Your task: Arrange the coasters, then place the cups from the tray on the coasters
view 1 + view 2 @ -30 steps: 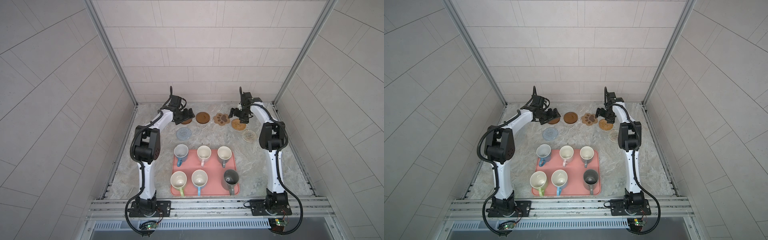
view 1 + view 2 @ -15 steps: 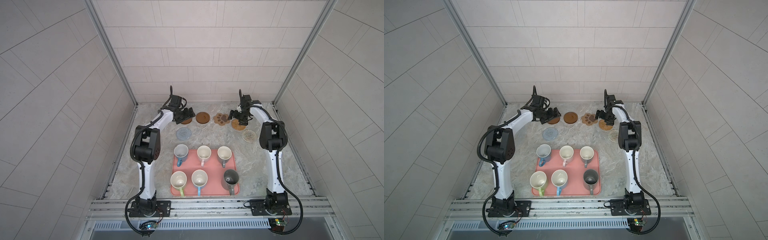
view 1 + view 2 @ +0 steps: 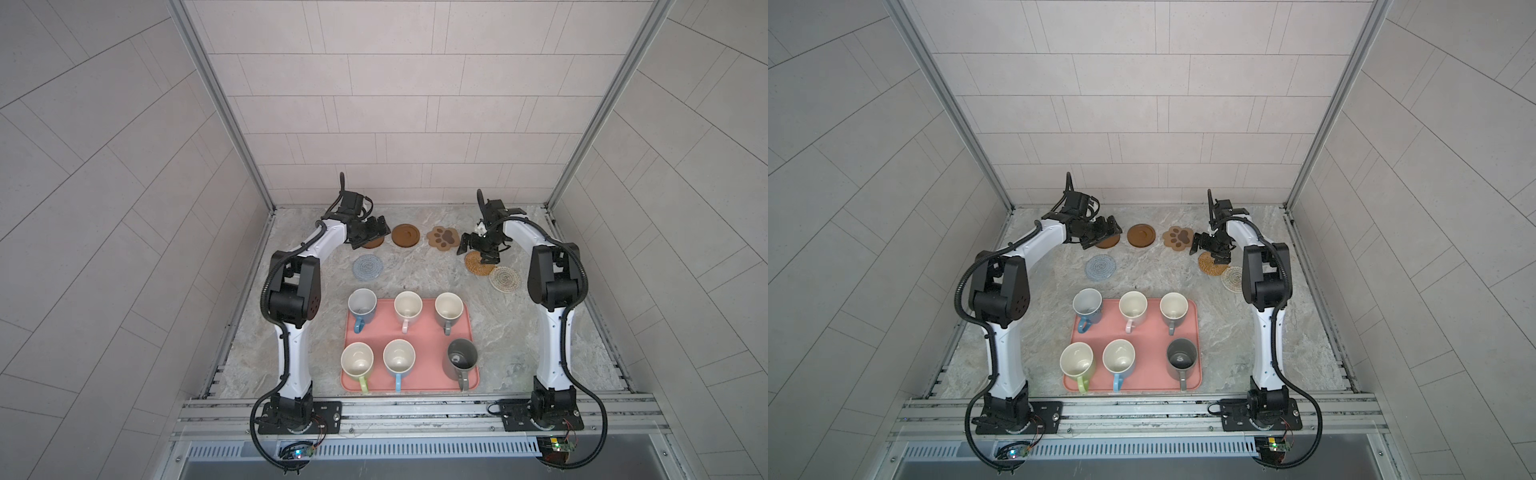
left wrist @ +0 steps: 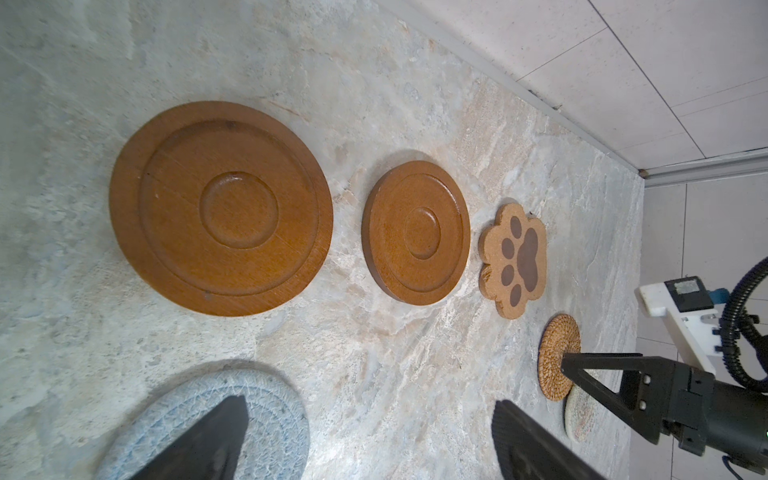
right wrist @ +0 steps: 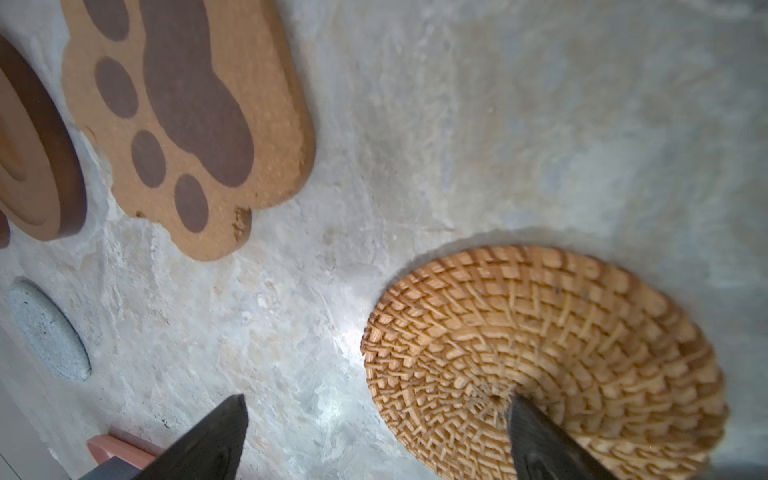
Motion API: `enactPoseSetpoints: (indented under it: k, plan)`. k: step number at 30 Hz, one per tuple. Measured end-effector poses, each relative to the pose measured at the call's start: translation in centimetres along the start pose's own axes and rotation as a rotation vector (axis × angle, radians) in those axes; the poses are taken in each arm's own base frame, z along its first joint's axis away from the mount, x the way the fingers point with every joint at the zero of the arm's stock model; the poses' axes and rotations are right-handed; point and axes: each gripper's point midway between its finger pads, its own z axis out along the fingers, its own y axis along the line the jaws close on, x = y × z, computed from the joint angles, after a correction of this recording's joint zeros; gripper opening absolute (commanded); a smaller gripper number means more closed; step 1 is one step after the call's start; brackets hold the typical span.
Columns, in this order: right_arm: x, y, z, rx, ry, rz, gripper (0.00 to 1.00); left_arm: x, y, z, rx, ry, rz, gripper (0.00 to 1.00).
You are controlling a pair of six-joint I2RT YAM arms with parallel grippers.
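The pink tray sat on the stone table and held all six cups in two rows of three. In the tray's far row were the blue cup, the pale pink cup and the grey cup. In its near row were the yellow-green cup, the light blue cup and the tall dark grey cup. Every cup stood upright and empty, with its handle pointing to the tray's near edge.

All six coasters lay flat on the table beyond the tray's far edge, and none had a cup on it. The grey-blue crochet coaster was closest to the tray's far left corner. Farther back lay one wooden disc, a second wooden disc and the paw coaster in a line. Past the tray's far right corner, the rattan coaster lay right against the pale woven coaster.

The left gripper hung over the first wooden disc and hid most of it in both top views. Its jaws were wide apart and held nothing. The right gripper was also spread wide and empty. One of its fingers was at the middle of the rattan coaster; it was too close to tell if it touched. In a top view the right arm covered part of the pale woven coaster.
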Motion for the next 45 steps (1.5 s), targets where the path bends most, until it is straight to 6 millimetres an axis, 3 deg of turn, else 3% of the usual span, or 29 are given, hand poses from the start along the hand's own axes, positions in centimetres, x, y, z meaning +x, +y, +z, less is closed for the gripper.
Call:
enactPoseSetpoints:
  k: [15, 32, 45]
  plan:
    - [5.1, 4.9, 1.4, -0.047, 0.166, -0.118, 0.99, -0.1, 0.3, 0.1, 0.001, -0.006, -0.006, 1.00]
    - [5.3, 13.2, 3.7, -0.250, 0.264, -0.263, 0.99, -0.4, 0.4, 0.0, 0.006, -0.013, -0.009, 1.00]
    - [5.5, 16.3, 4.5, -0.399, 0.307, -0.288, 0.99, -0.8, 0.4, -0.3, 0.006, -0.018, -0.011, 1.00]
